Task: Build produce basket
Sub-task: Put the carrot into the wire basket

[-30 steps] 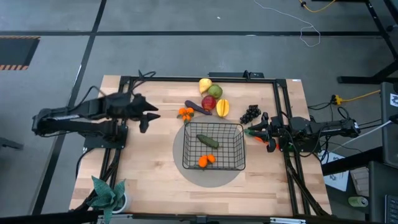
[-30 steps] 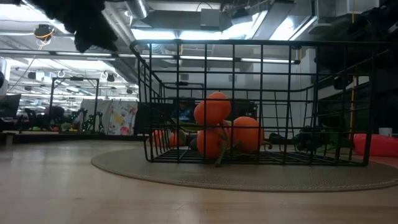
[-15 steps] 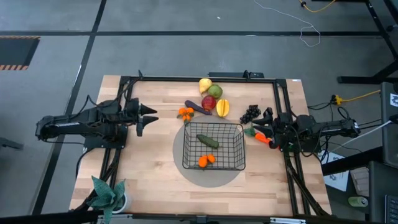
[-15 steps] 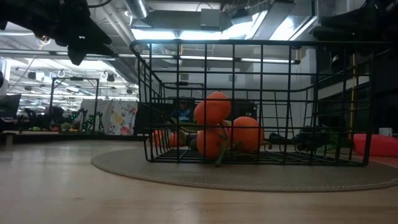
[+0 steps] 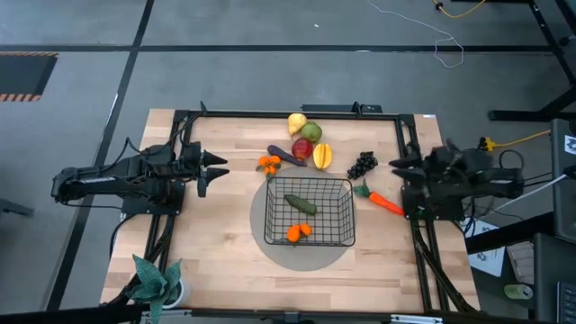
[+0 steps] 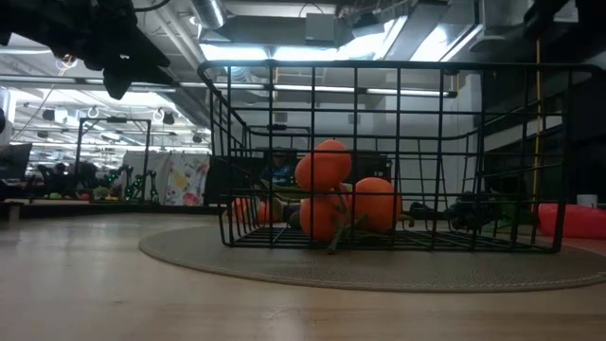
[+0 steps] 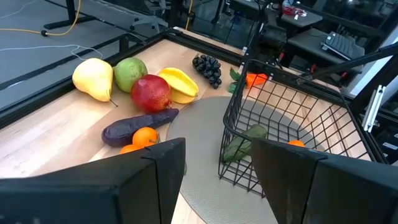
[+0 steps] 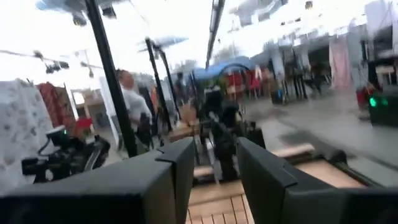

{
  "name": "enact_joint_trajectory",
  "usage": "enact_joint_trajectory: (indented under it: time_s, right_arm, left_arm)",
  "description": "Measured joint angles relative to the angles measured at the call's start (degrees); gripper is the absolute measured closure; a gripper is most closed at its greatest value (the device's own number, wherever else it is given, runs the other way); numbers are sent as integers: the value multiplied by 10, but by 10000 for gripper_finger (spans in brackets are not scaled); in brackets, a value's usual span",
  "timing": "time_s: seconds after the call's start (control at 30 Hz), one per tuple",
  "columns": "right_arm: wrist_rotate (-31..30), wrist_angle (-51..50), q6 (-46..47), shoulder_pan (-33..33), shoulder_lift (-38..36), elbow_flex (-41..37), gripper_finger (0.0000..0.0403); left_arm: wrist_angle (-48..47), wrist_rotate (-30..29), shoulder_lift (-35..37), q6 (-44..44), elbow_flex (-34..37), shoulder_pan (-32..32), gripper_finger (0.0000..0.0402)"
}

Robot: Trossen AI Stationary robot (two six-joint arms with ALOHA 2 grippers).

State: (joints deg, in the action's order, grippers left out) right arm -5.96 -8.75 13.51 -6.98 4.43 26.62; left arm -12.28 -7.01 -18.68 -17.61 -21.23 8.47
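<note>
the right end effector hovered open and empty at the worktop's right edge, with the carrot lying near it, just right of the basket. the left end effector waited open, left of the basket, which held a cucumber and small oranges.

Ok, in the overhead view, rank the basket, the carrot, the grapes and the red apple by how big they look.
Largest to smallest, in the high view:
1. basket, by far
2. carrot, longest of the three produce pieces
3. grapes and red apple, too alike to rank; the grapes spread slightly longer, the apple looks rounder.
</note>
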Motion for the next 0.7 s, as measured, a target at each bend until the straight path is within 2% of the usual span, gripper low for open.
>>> enact_joint_trajectory:
  time_s: [0.13,0.23,0.37,0.57,0.7]
  right_arm:
    - [12,-167,83,0,40,100,281]
    - [83,-261,167,0,82,132,281]
    - [159,-324,242,0,140,136,281]
    - [231,-376,266,0,239,163,281]
    - [231,-476,263,0,299,226,281]
  left_arm:
    - [-1,0,0,0,0,0,230]
    - [-1,0,0,0,0,0,230]
    - [-1,0,0,-3,0,0,230]
    - [-1,0,0,-3,0,0,230]
    - [-1,0,0,-3,0,0,230]
